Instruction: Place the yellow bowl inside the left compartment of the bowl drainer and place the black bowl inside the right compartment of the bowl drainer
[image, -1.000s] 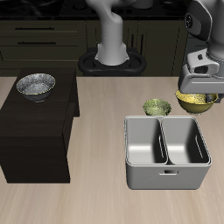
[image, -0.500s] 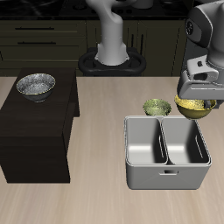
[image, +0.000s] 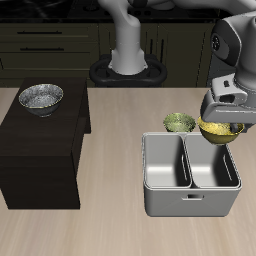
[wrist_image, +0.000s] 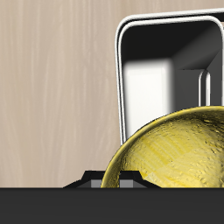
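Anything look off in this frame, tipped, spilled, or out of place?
Nothing stands out. The gripper holds the yellow bowl above the bowl drainer, whose wells look empty. The black bowl sits upright on the dark cabinet, the green bowl behind the drainer.

Tabletop (image: 110, 225): pale wood grain. Directly on it:
- bowl drainer (image: 191, 176), grey metal, two wells, near the front edge.
- olive-green bowl (image: 179, 122), just behind the drainer's back rim.
- dark block-shaped cabinet (image: 42, 150), well apart from the drainer; the black bowl (image: 40, 97) sits on its top face.
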